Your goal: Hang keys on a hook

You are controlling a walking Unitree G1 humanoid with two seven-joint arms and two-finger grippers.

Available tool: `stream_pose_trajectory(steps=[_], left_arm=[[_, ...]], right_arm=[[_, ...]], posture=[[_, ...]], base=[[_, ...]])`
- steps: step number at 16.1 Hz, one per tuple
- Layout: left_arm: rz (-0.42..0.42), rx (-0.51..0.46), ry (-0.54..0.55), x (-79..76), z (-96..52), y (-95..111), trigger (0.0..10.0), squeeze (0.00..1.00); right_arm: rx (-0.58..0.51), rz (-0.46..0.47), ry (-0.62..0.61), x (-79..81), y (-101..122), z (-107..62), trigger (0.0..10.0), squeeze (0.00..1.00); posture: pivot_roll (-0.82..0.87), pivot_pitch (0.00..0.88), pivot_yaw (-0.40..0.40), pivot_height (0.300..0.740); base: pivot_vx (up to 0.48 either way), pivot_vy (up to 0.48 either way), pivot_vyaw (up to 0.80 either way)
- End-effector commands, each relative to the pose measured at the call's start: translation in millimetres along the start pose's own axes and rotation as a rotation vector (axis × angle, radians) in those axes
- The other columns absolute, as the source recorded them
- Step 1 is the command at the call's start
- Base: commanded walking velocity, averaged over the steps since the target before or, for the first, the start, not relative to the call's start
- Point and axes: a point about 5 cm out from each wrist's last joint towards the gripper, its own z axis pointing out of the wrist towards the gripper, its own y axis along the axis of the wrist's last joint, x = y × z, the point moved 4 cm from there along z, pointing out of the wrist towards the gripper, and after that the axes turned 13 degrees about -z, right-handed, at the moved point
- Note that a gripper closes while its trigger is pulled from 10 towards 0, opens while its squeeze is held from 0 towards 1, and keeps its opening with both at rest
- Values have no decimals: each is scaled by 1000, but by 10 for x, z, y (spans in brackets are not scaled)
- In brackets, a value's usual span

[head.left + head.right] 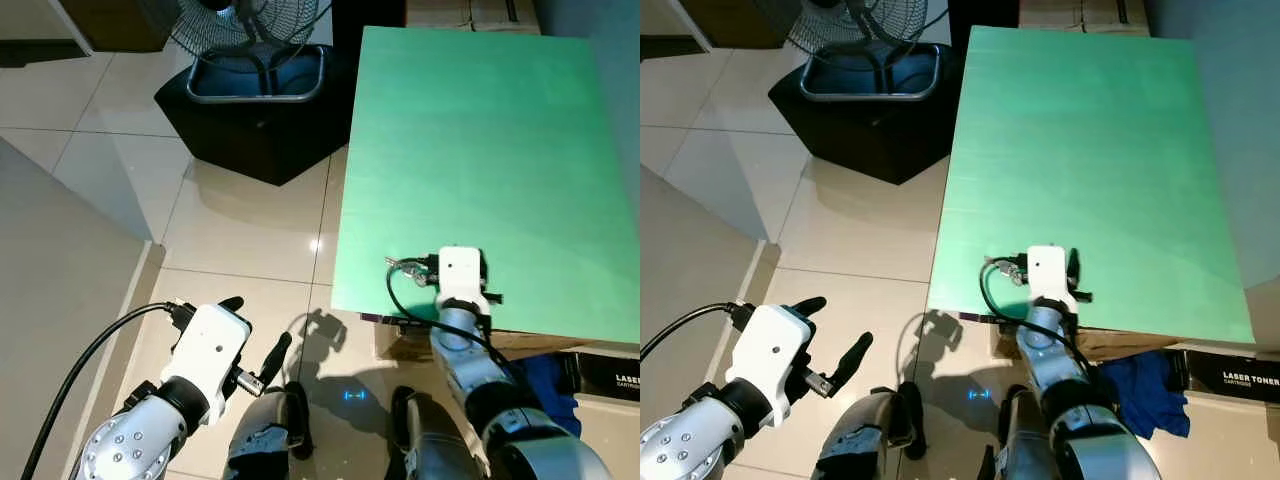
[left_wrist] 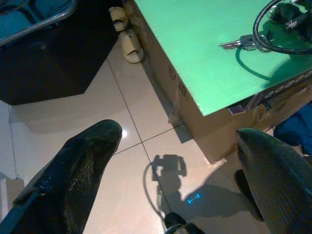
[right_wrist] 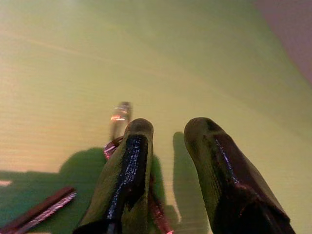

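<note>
So your right gripper (image 3: 168, 146) was parked down low on the flat green corrugated-plastic board (image 1: 470, 150) that covers the cardboard box, right near the board's front edge. Its two black fingers (image 3: 129, 165) sat with just a narrow gap between them, tips resting at the surface. The small bunch of silver metal keys (image 2: 239, 44) lay flat on the green board right there at that gripper, next to the loop of black cable (image 2: 273, 46) coming off the wrist. In the right wrist view one shiny key blade (image 3: 119, 117) poked out just past the left-hand finger, with reddish bits of the bunch showing beside and under the fingers. Whether the fingers actually had a pinch on anything, you couldn't tell from those shots, it looked more like beside than between.

Your left gripper (image 1: 262, 340) hung out over the glossy beige tiled floor (image 1: 240, 230), well off the board's left side, fingers spread wide and holding nothing. Through its wrist camera you could see a pair of pale beige slippers (image 2: 124, 29) on the tiles against the side of the box.

Further back on the floor was a black low stand (image 1: 250, 125) with a grey metal tube frame (image 1: 255, 80) on top and a black wire-grille fan (image 1: 250, 25). By the robot's right side a crumpled blue cloth (image 1: 1145, 390) lay next to a black carton with white lettering (image 1: 1240, 378)
</note>
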Motion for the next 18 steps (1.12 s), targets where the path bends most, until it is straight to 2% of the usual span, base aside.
stream_pose_trajectory(steps=[1, 3, 10, 14, 18], left_arm=[[-7, 29, -1, -19, -6, -77, 10000, 0], [-7, 27, -2, -21, 1, -72, 10000, 0], [-5, 29, -1, -15, -5, -63, 10000, 0], [-3, 33, 3, -10, -38, -64, 10000, 0], [-3, 37, 4, -8, -62, -65, 10000, 0]], right_arm=[[-11, -10, 11, 55, -11, -64, 10000, 0], [-34, -14, 7, 59, 32, -64, 10000, 0], [-99, 0, 10, -31, 359, 185, 10000, 0], [-28, 63, 81, 22, 271, 211, 10000, 0], [54, 173, 155, 126, 160, 167, 10000, 0]], posture=[[67, 326, 95, 713], [69, 328, 97, 713], [79, 341, 103, 713], [92, 347, 104, 713], [95, 356, 107, 713]], base=[[0, 0, 0], [0, 0, 0], [0, 0, 0], [0, 0, 0], [0, 0, 0]])
